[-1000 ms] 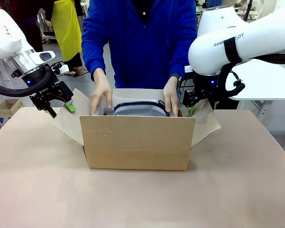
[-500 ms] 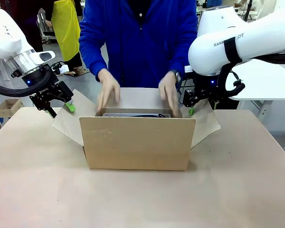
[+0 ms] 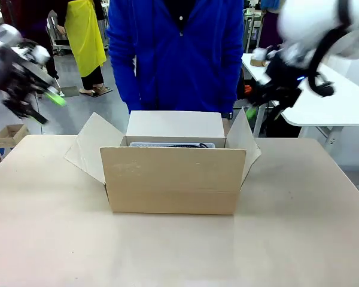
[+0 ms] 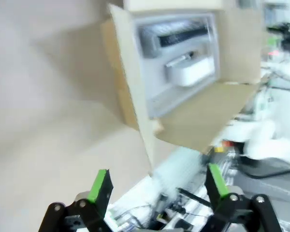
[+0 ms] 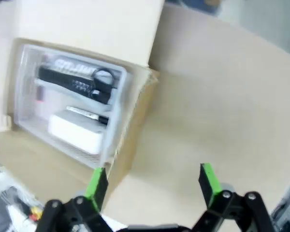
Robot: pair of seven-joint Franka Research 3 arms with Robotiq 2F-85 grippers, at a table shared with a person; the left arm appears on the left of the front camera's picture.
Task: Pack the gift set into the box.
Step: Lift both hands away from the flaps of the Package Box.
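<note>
The box (image 3: 173,179) stands open in the middle of the table with its flaps spread. Inside lies the gift set (image 3: 172,144), a clear tray holding a white block and a black item, seen plainly in the left wrist view (image 4: 181,60) and the right wrist view (image 5: 72,104). My left gripper (image 3: 45,103) hangs blurred, high and left of the box, open and empty (image 4: 158,183). My right gripper (image 3: 254,109) is up beyond the right flap, also open and empty (image 5: 152,181). The person in blue stands behind the box, hands off it.
A white side table (image 3: 326,104) stands at the right behind my right arm. A small carton (image 3: 9,134) sits on the floor at the far left. The tan tabletop (image 3: 179,251) spreads bare in front of the box.
The person lowered the gift set into the box and drew both hands back. Both arms swung up and away from the side flaps, and the right flap sprang more upright.
</note>
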